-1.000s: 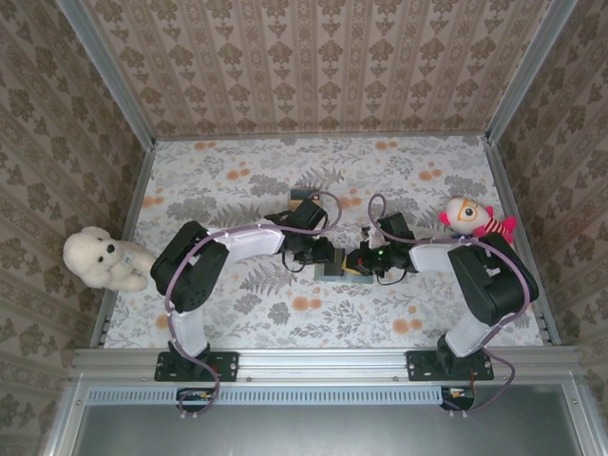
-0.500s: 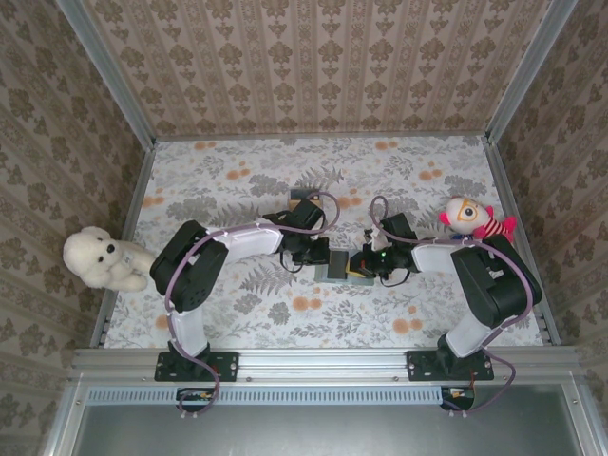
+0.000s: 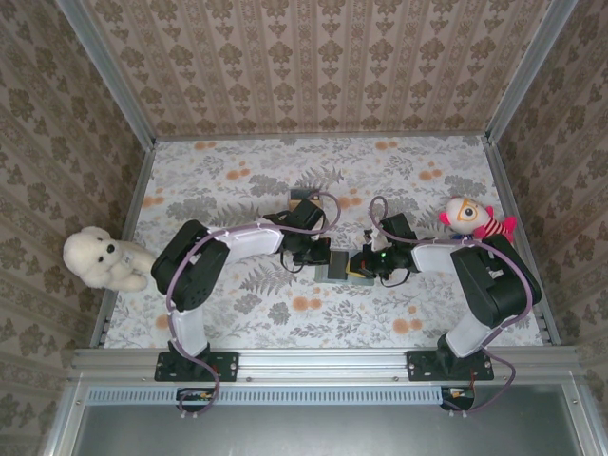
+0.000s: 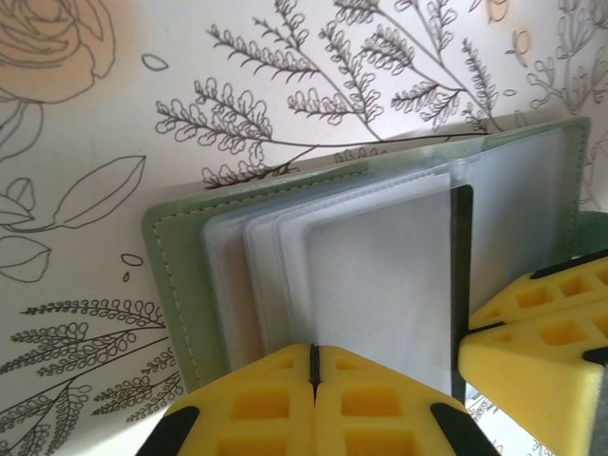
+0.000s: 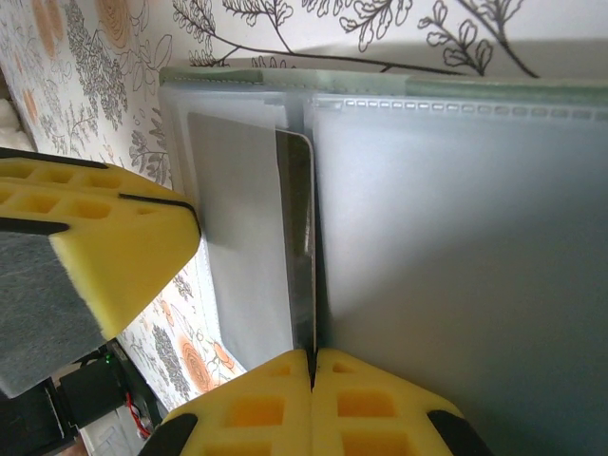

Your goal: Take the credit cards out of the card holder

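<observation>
The grey-green card holder lies open mid-table between both grippers. In the left wrist view its cover frames several clear sleeves. My left gripper is shut on the near edge of a sleeve. A thin credit card lies flat in a sleeve, a dark stripe along its edge. My right gripper is shut on that card's near end. The holder's green rim runs along the top. The left fingers sit beside the holder, the right fingers at its other side.
A white teddy bear sits at the table's left edge. A small doll in red lies at the right. Metal rails and patterned walls enclose the floral tabletop, with open room behind the arms.
Both grippers and the card holder shifted very slightly; the left gripper has closed, the right stayed shut.
</observation>
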Controlling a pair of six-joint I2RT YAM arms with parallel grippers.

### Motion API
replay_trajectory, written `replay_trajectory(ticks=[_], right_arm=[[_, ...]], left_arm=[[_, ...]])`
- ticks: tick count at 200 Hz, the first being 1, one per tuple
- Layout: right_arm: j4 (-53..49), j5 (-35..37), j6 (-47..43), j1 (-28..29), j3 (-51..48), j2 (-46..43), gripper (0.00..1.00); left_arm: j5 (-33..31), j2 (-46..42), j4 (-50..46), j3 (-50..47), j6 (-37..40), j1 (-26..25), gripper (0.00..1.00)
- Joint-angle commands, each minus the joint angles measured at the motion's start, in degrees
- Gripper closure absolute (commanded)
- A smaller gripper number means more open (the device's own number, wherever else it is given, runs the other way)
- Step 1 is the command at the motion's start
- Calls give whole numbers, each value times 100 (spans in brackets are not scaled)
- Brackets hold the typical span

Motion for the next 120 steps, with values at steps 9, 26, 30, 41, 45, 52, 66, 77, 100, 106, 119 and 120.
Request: replay_trajectory(ticks=[9,26,30,41,45,52,66,77,100,106,119,120], right_arm=[[-233,54,-147,-70,63,45,100],[-191,0,-125,-106,36,33,100],[-191,0,-124,-108,28,31,100],[-191,10,-125,-143,0,7,100],[-179,9,-124,-165,-14,3,100],[-168,9,-118,-195,-36,-21,100],[-142,1,-124,-193,-43,-26,100],[-91,-77,-102,-192,-35,16,100],[0,-160,-16,-195,-9,143,93],[10,-159,-3,-197,-8,176,88],[33,-166,6,-197,14,236,79],[34,-167,6,-198,16,239,78]], left_arm=[[-167,122,-444,-6,156,24,100],[-207,146,-545,-20,206,48,100],[-216,148,-571,-25,222,49,100],[-284,155,-672,-20,274,62,100],[-314,140,-706,-11,286,62,100],[-354,123,-739,-11,309,73,100],[-319,128,-731,10,330,81,100],[-245,173,-700,33,340,70,100],[-180,288,-664,110,347,40,100],[-177,304,-670,126,341,34,100],[-160,324,-671,132,345,28,100],[-160,324,-671,131,347,30,100]])
